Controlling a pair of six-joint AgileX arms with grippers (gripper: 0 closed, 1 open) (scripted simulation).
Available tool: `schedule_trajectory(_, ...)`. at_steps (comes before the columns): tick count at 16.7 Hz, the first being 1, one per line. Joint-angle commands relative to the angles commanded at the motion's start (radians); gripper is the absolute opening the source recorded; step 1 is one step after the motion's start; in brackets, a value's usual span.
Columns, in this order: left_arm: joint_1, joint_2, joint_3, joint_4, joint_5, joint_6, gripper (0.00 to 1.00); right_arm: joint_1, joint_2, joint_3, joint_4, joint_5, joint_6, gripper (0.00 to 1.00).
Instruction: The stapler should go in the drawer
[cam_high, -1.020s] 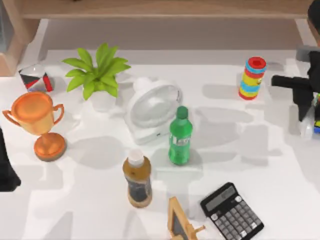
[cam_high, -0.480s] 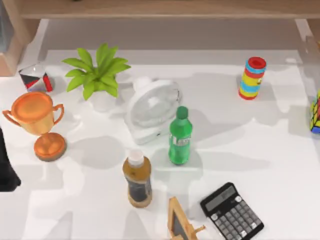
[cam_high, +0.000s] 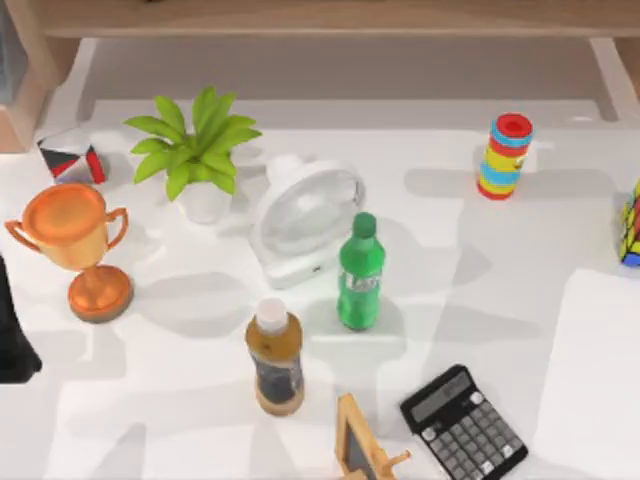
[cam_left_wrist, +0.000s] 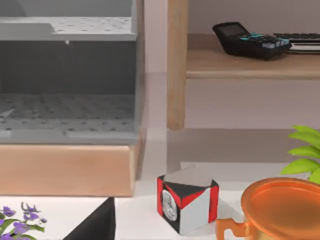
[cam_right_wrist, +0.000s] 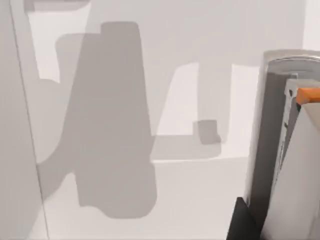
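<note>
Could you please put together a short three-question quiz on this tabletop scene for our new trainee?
1. True or false: the green bottle stands upright just right of the white fan.
2. Which item lies nearest the top view's bottom edge? A) orange trophy B) calculator C) striped cylinder
3. Fill in: in the left wrist view, the red, white and grey box sits beside the orange ____.

Key: 1 true; 2 B; 3 trophy.
</note>
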Motion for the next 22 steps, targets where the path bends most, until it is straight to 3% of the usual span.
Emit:
schedule_trajectory(5,0.0,0.0,0.0,0.0,0.0,0.0,1.0,-0.002,0.151,0.098,-0.098,0.035,-0.075,0.0)
schedule_trajectory(22,0.0,0.0,0.0,0.0,0.0,0.0,1.0,-0.029,0.026,0.043,-0.008,-0.025,-0.071,0.0)
